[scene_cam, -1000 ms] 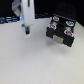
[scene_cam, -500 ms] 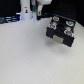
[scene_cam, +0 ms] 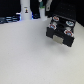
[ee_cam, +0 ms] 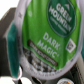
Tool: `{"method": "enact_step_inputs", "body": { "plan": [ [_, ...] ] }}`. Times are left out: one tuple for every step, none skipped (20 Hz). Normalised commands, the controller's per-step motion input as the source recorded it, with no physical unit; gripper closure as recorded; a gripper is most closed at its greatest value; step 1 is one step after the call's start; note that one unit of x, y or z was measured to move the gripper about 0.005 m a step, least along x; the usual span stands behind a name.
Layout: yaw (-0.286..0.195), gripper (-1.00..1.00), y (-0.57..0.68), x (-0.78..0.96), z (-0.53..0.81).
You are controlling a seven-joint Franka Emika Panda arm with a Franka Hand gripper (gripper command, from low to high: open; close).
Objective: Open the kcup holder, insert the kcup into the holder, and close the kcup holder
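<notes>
- I see the kcup [ee_cam: 52,35] filling my wrist view — green lid right at the hand.
- Whether the hand is clamped on it, I cannot tell.
- The kcup holder [scene_cam: 61,31] sits on the white desk [scene_cam: 30,55].

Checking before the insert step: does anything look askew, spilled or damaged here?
Nothing stands out. The kcup holder sits upright on the white table, with no spill visible. The kcup fills the wrist view, its green lid looking intact. The pictures are blurry.

Kcup holder [scene_cam: 61,32] on table [scene_cam: 25,57], exterior view's right.
</notes>
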Motion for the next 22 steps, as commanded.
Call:
{"method": "enact_step_inputs", "body": {
  "plan": [
    [-0.003,1.00,0.65,0.07,0.25],
    [0.007,1.00,0.67,0.13,0.26],
    [0.013,1.00,0.66,0.09,0.22],
    [0.004,1.00,0.65,0.08,0.22],
    [0.006,1.00,0.66,0.07,0.20],
    [0.008,1.00,0.66,0.07,0.20],
    [0.009,1.00,0.65,0.07,0.19],
    [0.011,1.00,0.65,0.07,0.18],
    [0.010,1.00,0.65,0.05,0.16],
    [0.009,1.00,0.65,0.05,0.15],
    [0.007,1.00,0.66,0.06,0.13],
    [0.008,1.00,0.66,0.12,0.12],
    [0.010,1.00,0.64,0.08,0.08],
    [0.005,1.00,0.65,0.10,0.08],
    [0.007,1.00,0.64,0.10,0.05],
    [0.009,1.00,0.48,0.09,0.01],
    [0.013,1.00,0.40,0.07,0.00],
    [0.007,1.00,0.15,0.05,-0.03],
    [0.014,1.00,0.19,0.05,-0.04],
    [0.013,1.00,0.37,0.14,0.01],
    [0.021,1.00,0.33,0.11,-0.01],
    [0.012,1.00,0.43,0.21,0.04]
  ]
}}
